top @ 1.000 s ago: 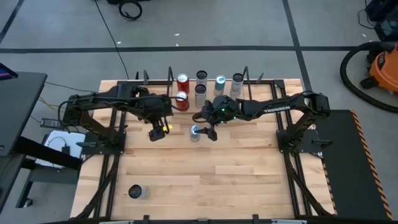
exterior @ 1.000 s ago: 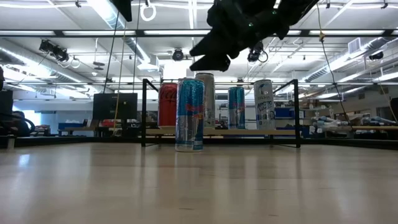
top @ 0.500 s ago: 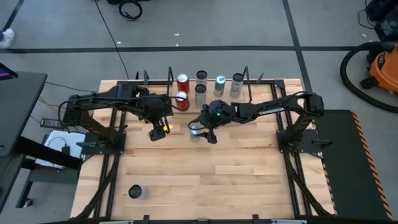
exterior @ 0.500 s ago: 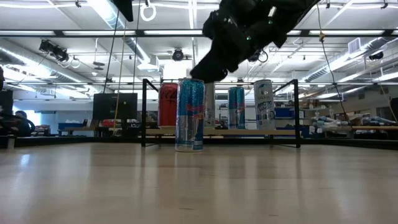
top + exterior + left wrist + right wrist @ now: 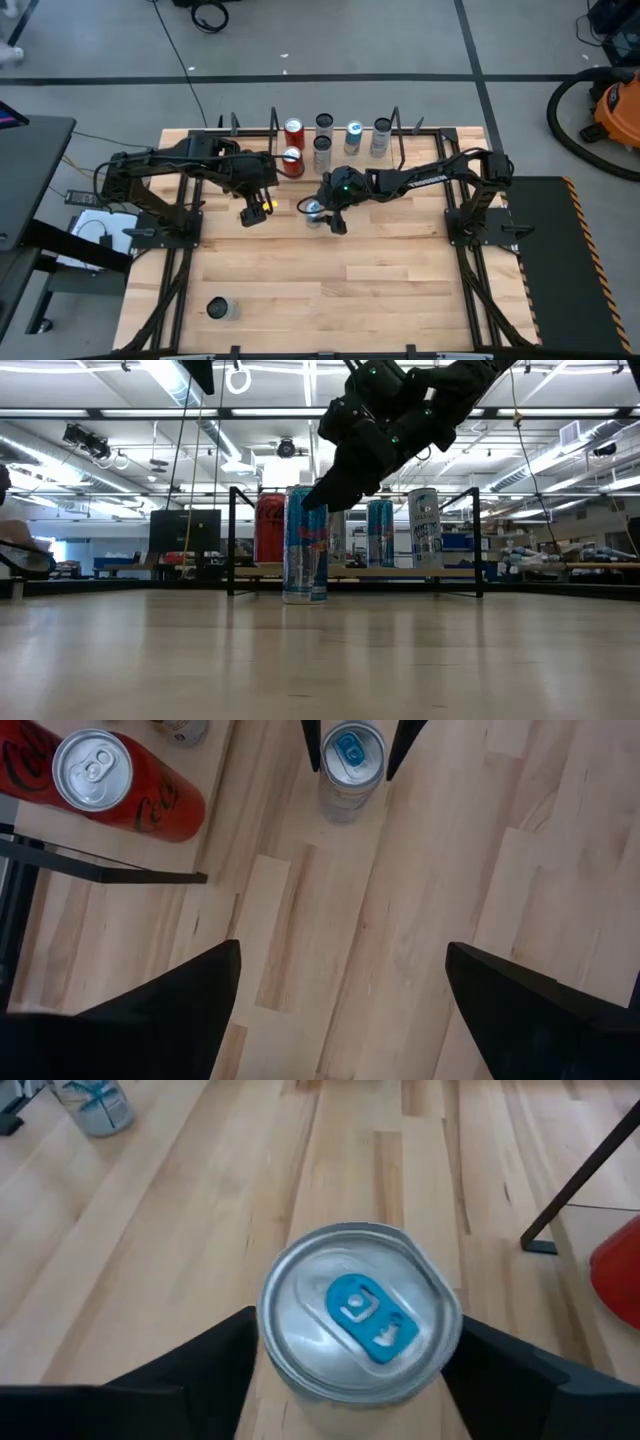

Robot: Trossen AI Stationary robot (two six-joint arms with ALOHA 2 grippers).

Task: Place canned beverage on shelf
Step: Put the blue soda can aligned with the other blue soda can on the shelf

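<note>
Right gripper (image 5: 318,212) straddles blue-tabbed can (image 5: 314,211) just before shelf (image 5: 340,160), fingers spread, contact unclear. Left gripper (image 5: 253,213) hovers beside, spread.

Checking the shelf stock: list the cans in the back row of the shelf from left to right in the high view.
Red can → silver can → blue-topped can → pale can.
</note>
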